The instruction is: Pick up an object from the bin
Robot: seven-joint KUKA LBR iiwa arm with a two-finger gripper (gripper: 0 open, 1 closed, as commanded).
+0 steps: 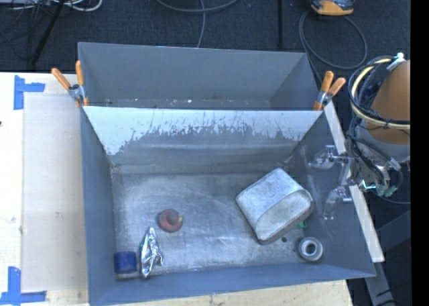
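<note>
Gripper (pixel 330 178) hung at the right wall of the bin (pixel 194 76), its two bright fingers (pixel 326 159) spread apart with nothing between them. It was an empty hand, and by my reading it stood open because no pick had been made yet.

Nearest to it, just to its left on the floor, lay a grey tin (pixel 275 204), a rounded loaf shape set askew. It looked broad for those fingers, so a grasp across its narrow side seemed the likelier call.

Below the gripper, near the front right corner, a small grey ring (pixel 309 249) lay flat. Sitting that close to the walls, it would probably crowd a finger coming down.

Well apart, over on the left, were a brown knob (pixel 169 220), a crumpled foil scrap (pixel 150 252) and a blue block (pixel 125 262), the last two touching at the front wall. Nothing had been lifted, and all five things were resting on the floor.
</note>
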